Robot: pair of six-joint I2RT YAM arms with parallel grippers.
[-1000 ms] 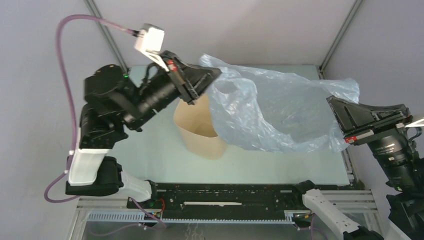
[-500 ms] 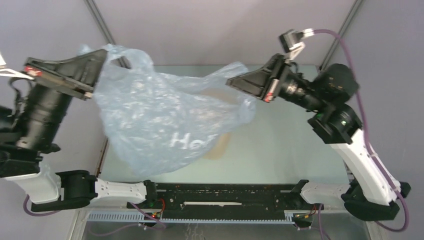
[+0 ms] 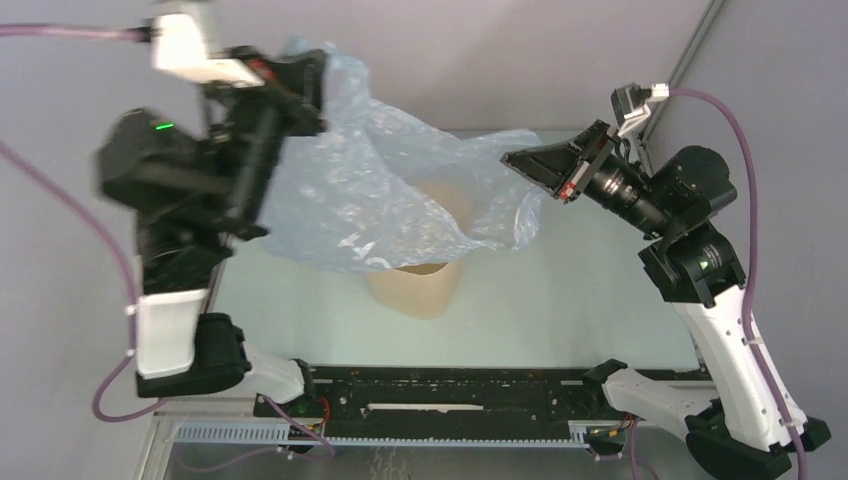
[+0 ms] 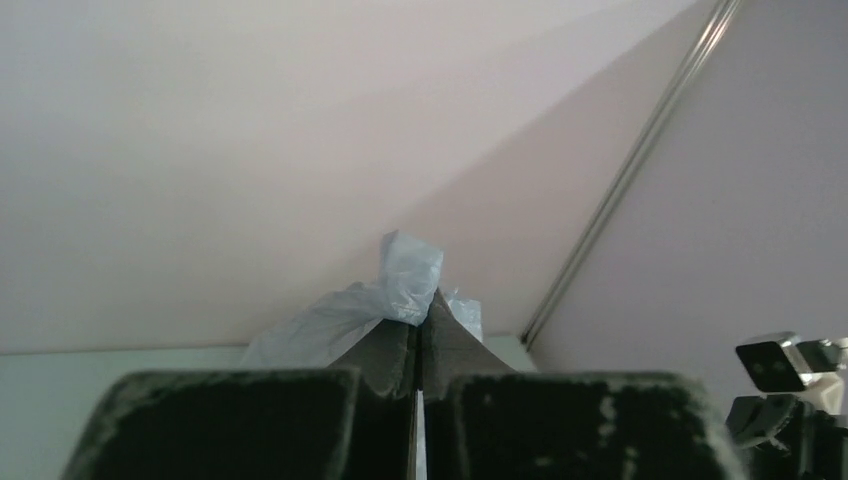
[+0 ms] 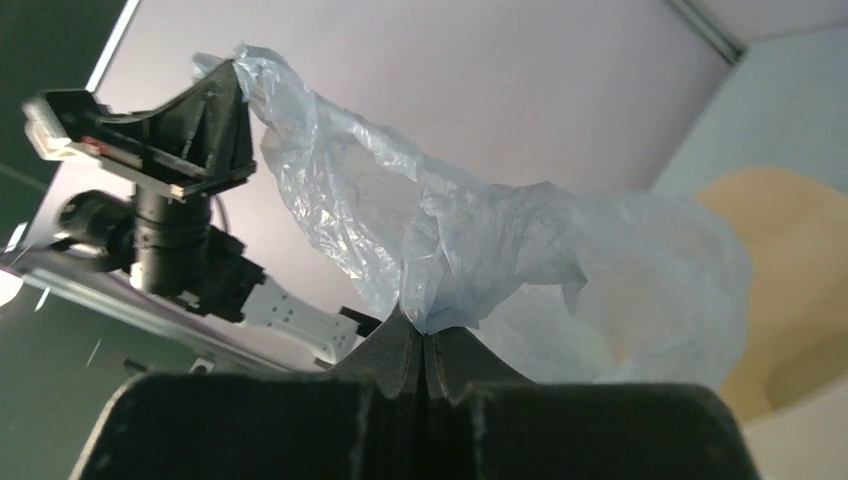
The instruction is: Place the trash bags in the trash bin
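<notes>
Both arms are up in the air with the bag (image 3: 380,200) stretched between them. The left tool (image 3: 312,82) is clamped shut on one corner up at the far left, with a little tuft of film poking past its tips in its own camera. The right tool (image 3: 512,160) is pinched together on the opposite edge at the right. The film sags in the middle and hangs over the bin (image 3: 415,290), which stands upright on the table (image 3: 580,300) about midway between the arms. I can't tell whether the plastic touches the rim. To me this is the lining-up step, with nothing inside the bin yet. The spread bag is wider than the mouth, so next the tools should draw closer together, then the left one should let go with the bag still up in the air.
</notes>
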